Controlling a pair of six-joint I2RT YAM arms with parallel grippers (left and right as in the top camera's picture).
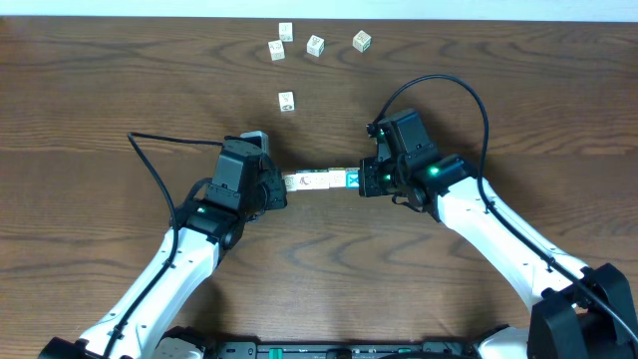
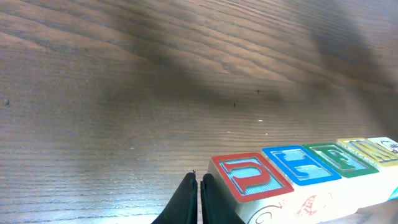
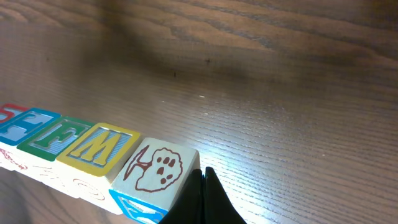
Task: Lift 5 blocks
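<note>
Several printed blocks (image 1: 319,180) form one straight row between my two grippers. My left gripper (image 1: 282,185) is shut, and the side of its fingers presses the row's left end. My right gripper (image 1: 361,181) is shut and presses the right end. In the left wrist view, the shut gripper (image 2: 199,182) touches a red-framed letter block (image 2: 252,177), followed by a blue block (image 2: 301,166), a green one (image 2: 341,157) and a yellow one (image 2: 367,149). In the right wrist view, the shut gripper (image 3: 202,175) touches a block with a brown tree drawing (image 3: 158,169), beside a yellow W block (image 3: 99,148). The row is off the table.
Other whitish cubes lie apart at the back of the wooden table (image 1: 120,70): a cluster (image 1: 277,49), one (image 1: 315,45), one (image 1: 362,41), and a single cube (image 1: 287,101) closer in. Black cables loop off both arms.
</note>
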